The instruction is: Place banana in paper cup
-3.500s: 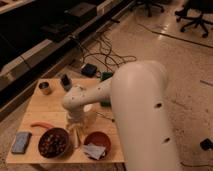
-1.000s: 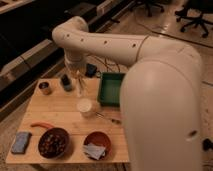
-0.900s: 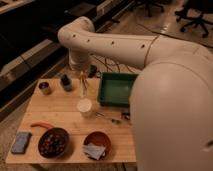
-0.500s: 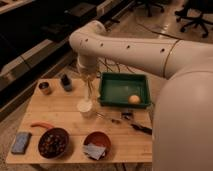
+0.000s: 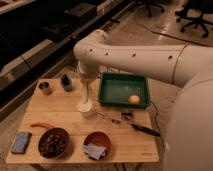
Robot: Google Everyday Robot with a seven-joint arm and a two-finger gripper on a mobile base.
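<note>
The paper cup is small, white and round and stands on the wooden table near its middle. My gripper hangs straight above the cup. It is shut on the banana, a slim pale yellow stick held upright. The banana's lower end is at the cup's mouth. The white arm comes in from the right and hides the gripper's upper part.
A green tray holding a round yellowish ball sits right of the cup. A metallic tin and a dark jar stand at the back left. A carrot-like piece, a dark bowl, an orange bowl, a blue pad and utensils lie in front.
The gripper with the banana has moved up from the table to above the cup. The arm has swung aside, uncovering the green tray.
</note>
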